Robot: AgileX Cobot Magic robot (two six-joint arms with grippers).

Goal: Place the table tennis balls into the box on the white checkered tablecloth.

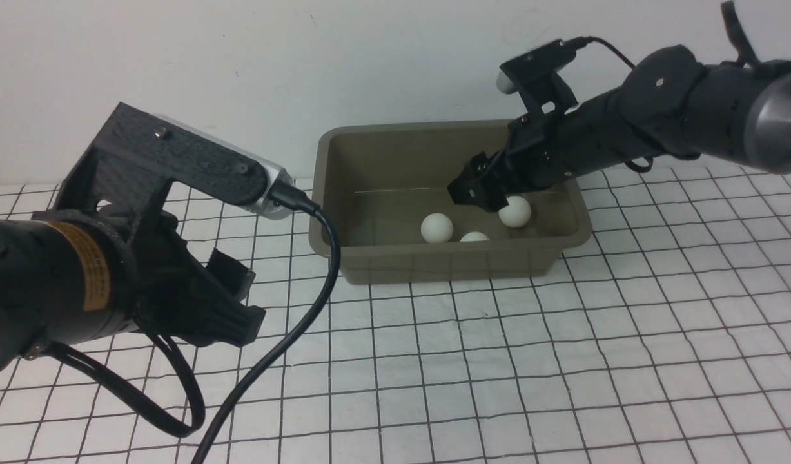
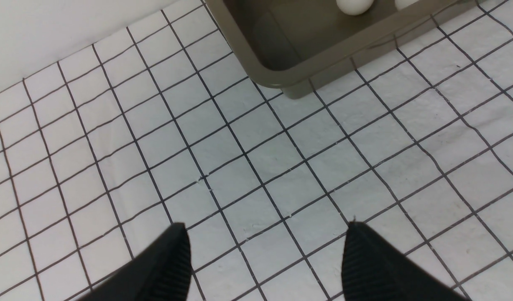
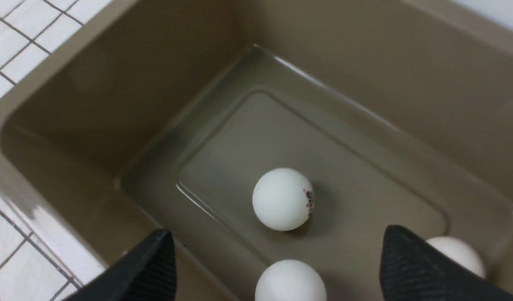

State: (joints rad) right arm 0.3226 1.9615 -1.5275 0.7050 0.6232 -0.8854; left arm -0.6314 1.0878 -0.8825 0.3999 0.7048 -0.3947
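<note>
Three table tennis balls [image 1: 437,227] sit in the box [image 1: 382,161], at the white checkered tablecloth [image 1: 563,354] far edge. Both empty: right gripper [image 1: 480,192] spread wide above box, left gripper [image 2: 266,228] wide above cloth.

Right arm [image 1: 659,122] reaches forward, wrist tipped down, right gripper [image 1: 482,191] spread wide and empty. Left arm [image 1: 40,290] is raised, left gripper [image 2: 265,225] parted, holding nothing.

Count: 3 table tennis balls [image 3: 282,199] in 1 box [image 3: 72,83]. One ball sits ahead of the right gripper [image 3: 277,233], one ball [image 3: 290,280] between its fingers, one ball [image 3: 457,253] beside a finger. 1 tablecloth [image 1: 563,361].
</note>
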